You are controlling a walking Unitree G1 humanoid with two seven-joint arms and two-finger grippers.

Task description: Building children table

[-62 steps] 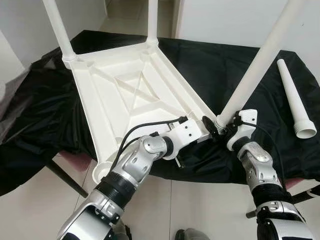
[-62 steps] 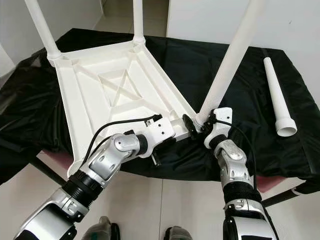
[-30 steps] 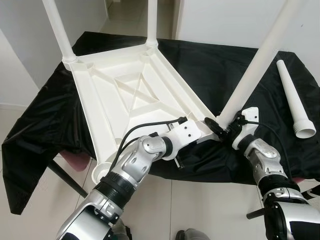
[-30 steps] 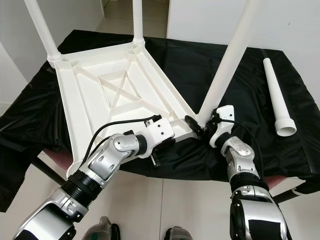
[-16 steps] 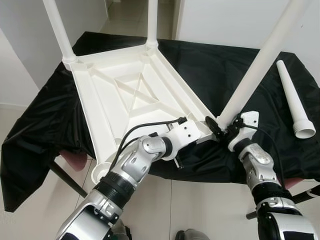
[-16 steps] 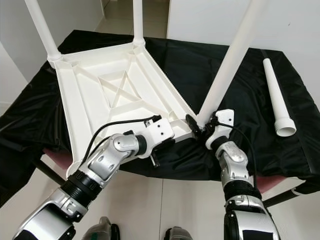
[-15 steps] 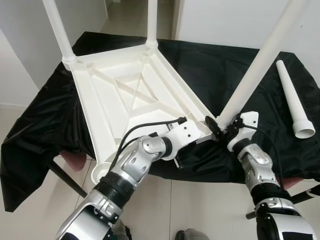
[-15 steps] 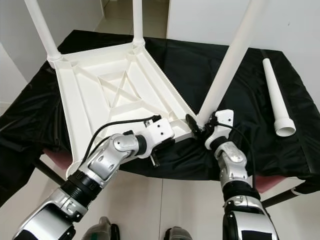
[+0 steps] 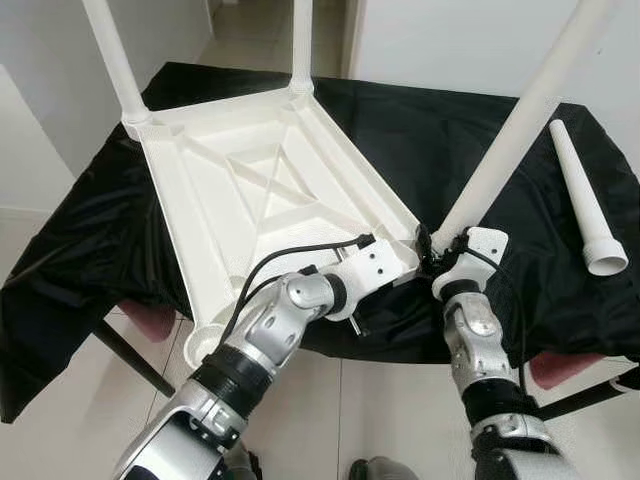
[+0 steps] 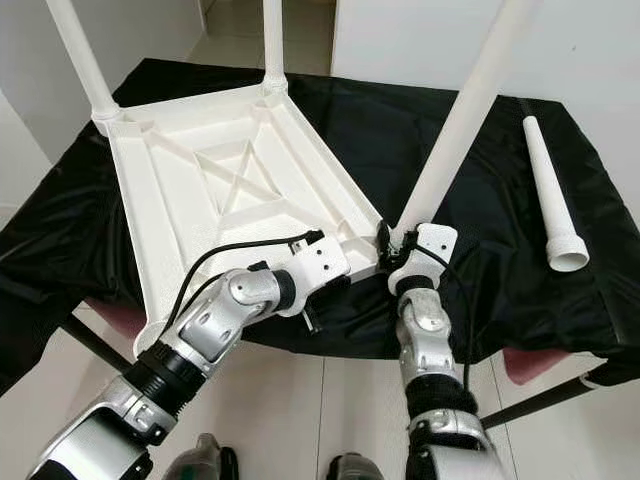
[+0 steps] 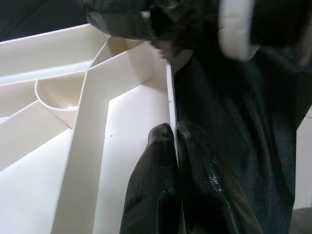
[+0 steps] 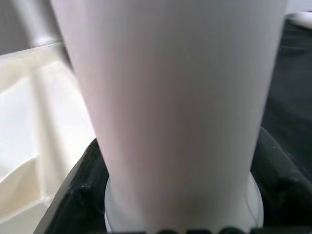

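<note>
A white children's table (image 9: 260, 190) lies upside down on a black cloth (image 9: 80, 230). Two legs (image 9: 112, 55) stand in its far corner sockets. A third white leg (image 9: 510, 130) leans out to the right, with its foot at the near right corner. My right gripper (image 9: 432, 252) is shut on that leg's base, and its black fingers (image 12: 78, 195) flank the leg (image 12: 170, 107). My left gripper (image 11: 174, 129) is shut on the table's thin rim (image 11: 169, 92), just left of that corner. The near left socket (image 9: 205, 345) is open.
A fourth loose leg (image 9: 585, 200) lies on the cloth at the far right. The cloth drapes over a support with pink parts (image 9: 150, 320) and a dark metal strut (image 9: 130, 355). Tiled floor runs below, and white walls stand behind.
My right forearm has swung left, so it now stands almost straight below the near right corner. The leg's base has shifted slightly towards the corner. The left gripper holds as before.
</note>
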